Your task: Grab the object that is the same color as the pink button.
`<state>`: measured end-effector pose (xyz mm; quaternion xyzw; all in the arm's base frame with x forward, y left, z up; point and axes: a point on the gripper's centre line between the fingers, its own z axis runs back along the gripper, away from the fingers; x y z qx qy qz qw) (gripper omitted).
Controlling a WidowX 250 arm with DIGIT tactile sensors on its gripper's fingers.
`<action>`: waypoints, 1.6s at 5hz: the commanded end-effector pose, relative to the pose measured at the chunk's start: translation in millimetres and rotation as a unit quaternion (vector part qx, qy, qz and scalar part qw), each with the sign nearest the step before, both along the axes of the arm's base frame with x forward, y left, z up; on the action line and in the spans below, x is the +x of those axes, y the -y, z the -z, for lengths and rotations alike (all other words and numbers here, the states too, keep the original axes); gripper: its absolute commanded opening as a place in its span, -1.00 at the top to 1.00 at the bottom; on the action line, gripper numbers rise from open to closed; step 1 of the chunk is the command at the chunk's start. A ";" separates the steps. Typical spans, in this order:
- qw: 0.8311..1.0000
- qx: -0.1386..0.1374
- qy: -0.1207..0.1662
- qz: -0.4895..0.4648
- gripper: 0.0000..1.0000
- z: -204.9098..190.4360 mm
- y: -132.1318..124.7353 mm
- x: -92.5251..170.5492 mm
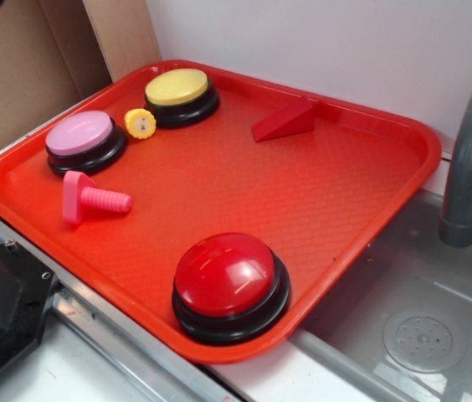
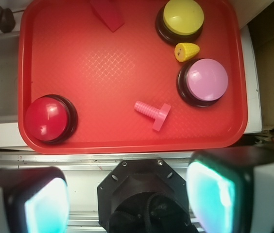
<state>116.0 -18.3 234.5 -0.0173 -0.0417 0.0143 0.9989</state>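
Note:
A small pink toy bolt (image 1: pixel 89 198) (image 2: pixel 153 113) lies on its side on the red tray (image 1: pixel 345 193) (image 2: pixel 78 63), near the tray's front left edge. Just behind it stands the pink button (image 1: pixel 84 141) (image 2: pixel 204 81), round with a pale pink top on a black base. In the wrist view my gripper (image 2: pixel 127 199) is open, well clear of the tray's near rim, with nothing between its fingers (image 2: pixel 210 191). The bolt is apart from the button and from the gripper. The exterior view does not show the fingers.
On the tray also sit a yellow-topped button (image 1: pixel 180 95) (image 2: pixel 181 20), a small yellow toy corn cob, a red wedge (image 1: pixel 284 121) (image 2: pixel 108 13) and a big red domed button (image 1: pixel 230 285) (image 2: pixel 48 119). A grey faucet (image 1: pixel 470 151) and sink (image 1: pixel 420 335) lie to the right.

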 end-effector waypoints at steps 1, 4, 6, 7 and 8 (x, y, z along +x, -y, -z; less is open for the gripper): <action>1.000 0.000 0.000 0.000 -1.00 0.0 0.0 0.0; 0.996 0.028 -0.004 -0.087 -1.00 76.7 -42.3 -0.5; 0.987 0.061 -0.022 -0.148 -1.00 135.3 -69.2 -4.3; 0.986 0.069 -0.033 -0.145 -1.00 169.4 -77.8 0.3; 0.987 0.072 -0.033 -0.143 -1.00 190.6 -76.8 7.8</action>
